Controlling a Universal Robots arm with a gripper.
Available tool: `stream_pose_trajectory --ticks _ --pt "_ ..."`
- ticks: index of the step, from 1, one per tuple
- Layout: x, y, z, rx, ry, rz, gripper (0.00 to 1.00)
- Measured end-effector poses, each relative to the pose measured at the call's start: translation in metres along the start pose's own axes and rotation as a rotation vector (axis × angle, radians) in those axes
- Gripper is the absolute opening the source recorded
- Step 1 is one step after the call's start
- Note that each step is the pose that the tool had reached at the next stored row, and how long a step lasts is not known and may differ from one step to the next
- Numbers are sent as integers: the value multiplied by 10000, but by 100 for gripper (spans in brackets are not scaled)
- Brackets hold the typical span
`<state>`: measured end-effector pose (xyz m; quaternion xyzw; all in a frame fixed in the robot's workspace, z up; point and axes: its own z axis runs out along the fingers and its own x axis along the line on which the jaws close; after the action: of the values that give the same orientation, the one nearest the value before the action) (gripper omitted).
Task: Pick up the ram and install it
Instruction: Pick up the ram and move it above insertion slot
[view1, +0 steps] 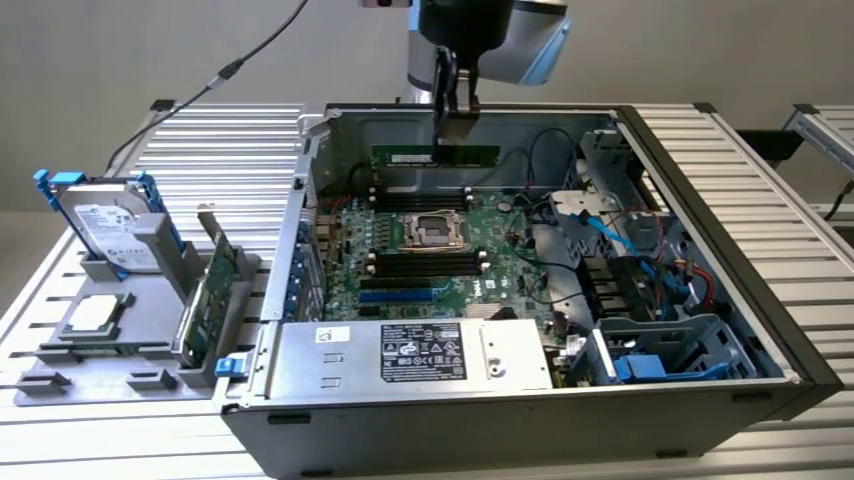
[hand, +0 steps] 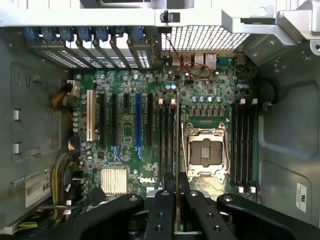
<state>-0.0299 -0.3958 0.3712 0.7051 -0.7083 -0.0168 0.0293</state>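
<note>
Exterior view: tool (view1: 454, 140) clamped on ram (view1: 400, 156), above mobo (view1: 514, 250) in case (view1: 731, 232).

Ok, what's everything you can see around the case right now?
computer case: one, dark grey, open, on the slatted table
motherboard: one, green, inside the case
power supply: one, silver, at the case's near side
hard drive: one, silver in blue frame, grey rack, exterior view's left
processor chip: one, silver, on the rack
expansion card: one, green, upright in the rack
ram: one, green, above the motherboard
hand: one, black, shut on the ram
</note>
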Motion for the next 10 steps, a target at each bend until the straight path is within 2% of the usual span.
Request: stream_pose_trajectory --ticks 6,10 --pt "-55 -7 108 0 122 8 14" --pt "-147 -14 174 0 174 11 14"
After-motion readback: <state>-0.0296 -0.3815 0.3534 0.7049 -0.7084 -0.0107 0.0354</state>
